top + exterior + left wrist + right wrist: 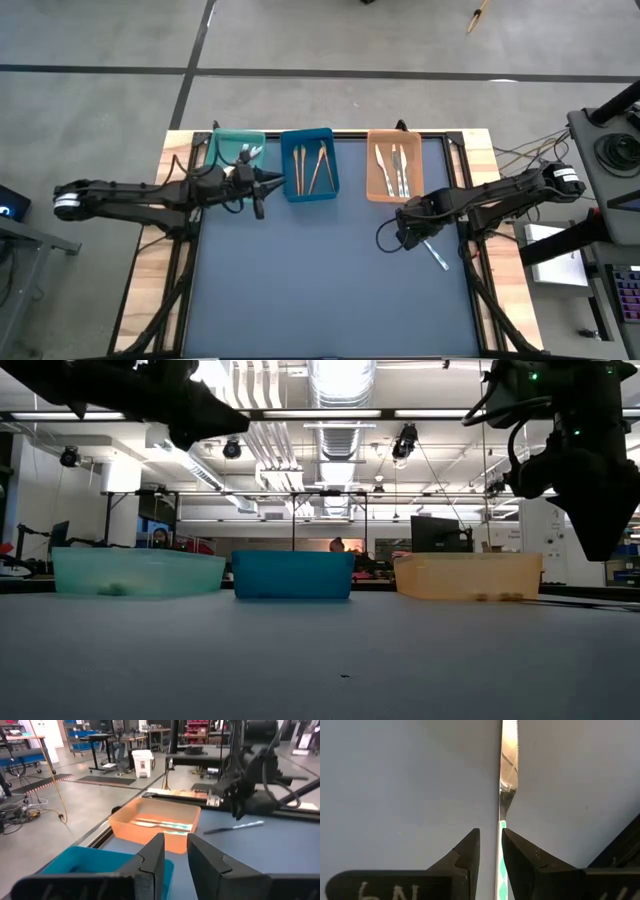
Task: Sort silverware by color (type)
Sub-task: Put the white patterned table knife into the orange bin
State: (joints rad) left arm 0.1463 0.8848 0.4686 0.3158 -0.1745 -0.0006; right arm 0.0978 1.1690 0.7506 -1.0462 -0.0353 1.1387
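One knife with a silver blade and a pale green-patterned handle lies flat on the blue mat near the table's right edge. My right gripper hangs above it, pointing down. In the right wrist view the knife shows through the narrow gap of this open gripper, and the low view shows the fingers well clear of the table. My left gripper hovers between the teal tray and the blue tray. It is empty, its fingers a little apart. Tan pieces lie in the blue tray, pale ones in the teal.
Three trays stand in a row along the mat's far edge: teal, blue, and the orange tray, which holds silver pieces with pale handles. The mat's middle and near part are bare. Cables and equipment sit beyond the table's right edge.
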